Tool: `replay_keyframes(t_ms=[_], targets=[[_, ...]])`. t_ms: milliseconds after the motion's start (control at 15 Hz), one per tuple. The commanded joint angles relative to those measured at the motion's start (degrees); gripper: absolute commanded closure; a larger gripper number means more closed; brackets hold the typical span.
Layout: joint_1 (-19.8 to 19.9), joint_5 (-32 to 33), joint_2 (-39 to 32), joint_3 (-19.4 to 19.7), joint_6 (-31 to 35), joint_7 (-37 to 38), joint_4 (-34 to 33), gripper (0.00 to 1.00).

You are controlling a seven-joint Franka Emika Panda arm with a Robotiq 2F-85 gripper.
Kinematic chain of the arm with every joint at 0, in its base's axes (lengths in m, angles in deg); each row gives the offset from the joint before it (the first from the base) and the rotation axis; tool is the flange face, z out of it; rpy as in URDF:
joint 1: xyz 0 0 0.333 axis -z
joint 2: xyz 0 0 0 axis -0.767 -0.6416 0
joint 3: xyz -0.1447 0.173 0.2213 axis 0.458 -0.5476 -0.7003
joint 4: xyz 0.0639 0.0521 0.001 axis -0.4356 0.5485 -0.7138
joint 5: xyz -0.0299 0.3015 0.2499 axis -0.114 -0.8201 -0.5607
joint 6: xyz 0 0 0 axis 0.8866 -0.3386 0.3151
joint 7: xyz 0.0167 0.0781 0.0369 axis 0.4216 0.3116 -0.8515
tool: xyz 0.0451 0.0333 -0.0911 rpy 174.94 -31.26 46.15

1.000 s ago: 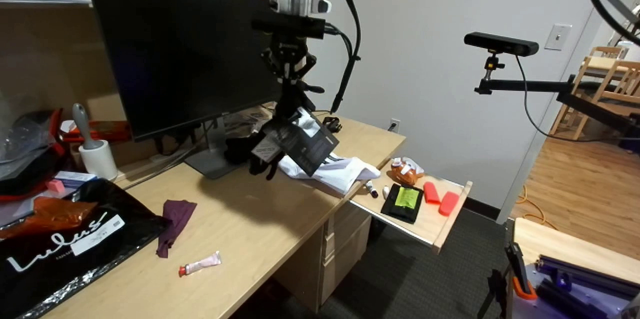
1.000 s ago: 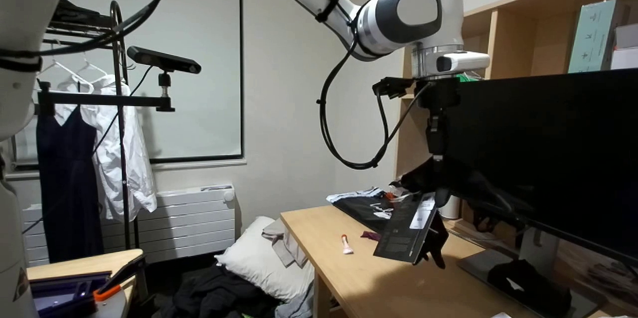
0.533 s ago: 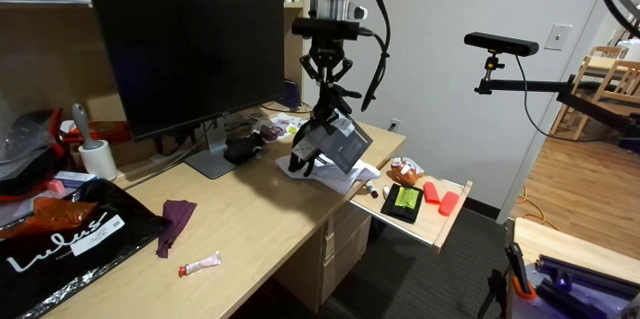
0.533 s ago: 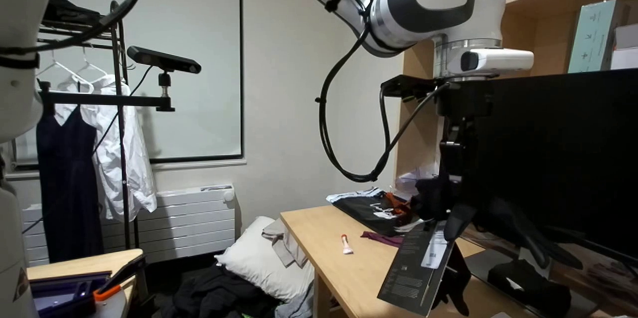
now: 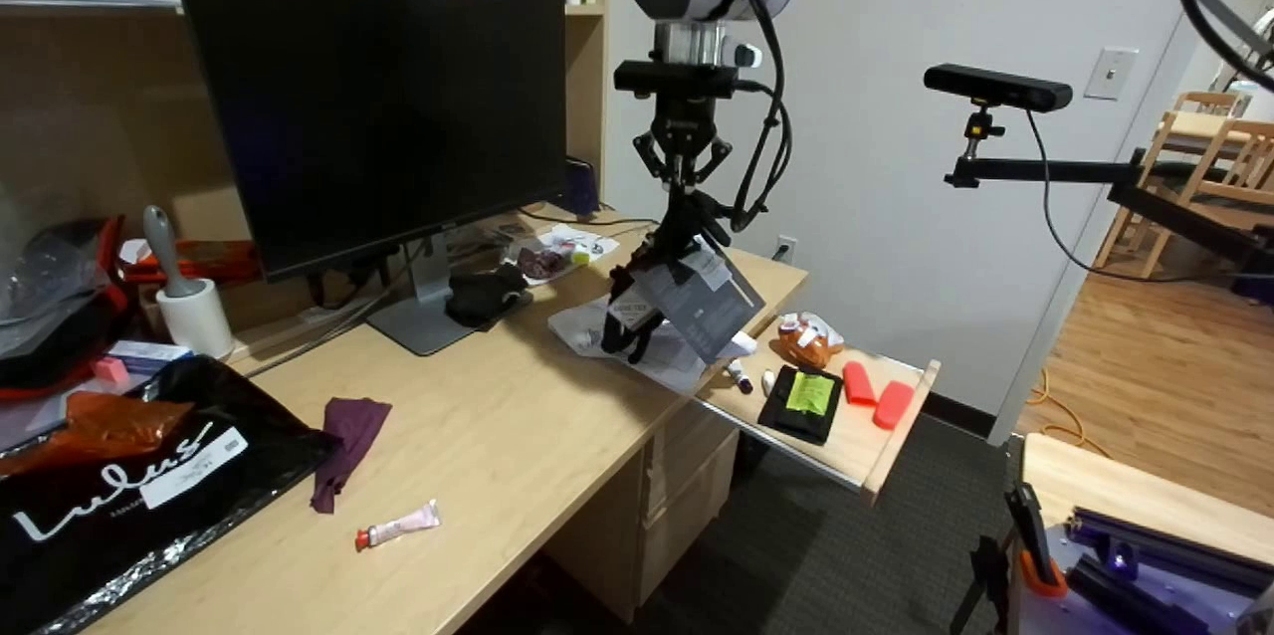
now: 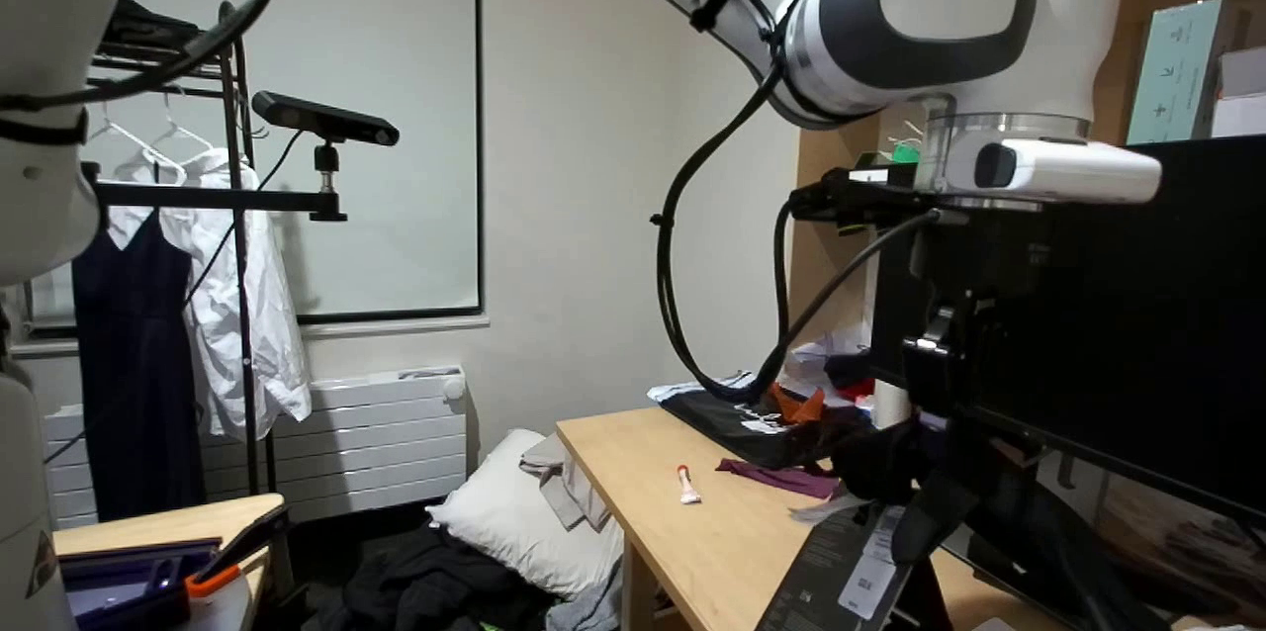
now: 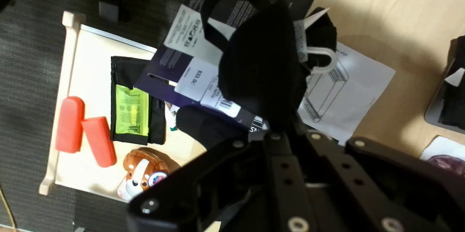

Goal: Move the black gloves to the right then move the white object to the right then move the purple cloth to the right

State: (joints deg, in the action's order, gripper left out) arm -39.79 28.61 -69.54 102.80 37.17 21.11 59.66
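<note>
The hand (image 5: 681, 185) grips the gloves (image 5: 687, 219), which dangle with their card (image 5: 705, 307) over the paper (image 7: 358, 90) near the drawer (image 5: 854, 456) (whether they touch the paper, I cannot tell). The pinkish tube (image 5: 402, 524) lies on the bench (image 5: 508, 436) near the cloth (image 5: 348, 446), itself at the bag's (image 5: 159, 535) corner.

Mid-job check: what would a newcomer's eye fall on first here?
Most likely the black gloves, clamped in the pincer with a dark card dangling from them, over the white papers on the desk. Next, perhaps the big dark monitor standing on that desk. Then the two orange-red pieces in the open drawer, bright against its pale wood.
</note>
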Motion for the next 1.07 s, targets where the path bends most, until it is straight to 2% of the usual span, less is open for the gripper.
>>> replay_keyframes(t_ms=[0,333,400,600,667,733,1000], targets=[[2.2,-2.8,-5.1,0.0,-3.6,1.2,-6.1,0.92],[3.1,-1.3,-12.7,-0.8,-5.3,-1.9,-14.1,0.93],[2.9,-0.3,-14.4,-1.2,-6.1,-3.7,-15.9,0.83],[2.8,0.3,-19.6,-2.8,-10.0,-9.6,-22.4,0.90],[2.6,0.3,-21.2,-2.9,-11.3,-10.5,-24.5,0.62],[2.5,0.3,-22.6,-3.1,-13.0,-11.4,-26.6,0.61],[2.2,0.2,-25.6,-3.9,-15.0,-15.9,-31.4,0.36]])
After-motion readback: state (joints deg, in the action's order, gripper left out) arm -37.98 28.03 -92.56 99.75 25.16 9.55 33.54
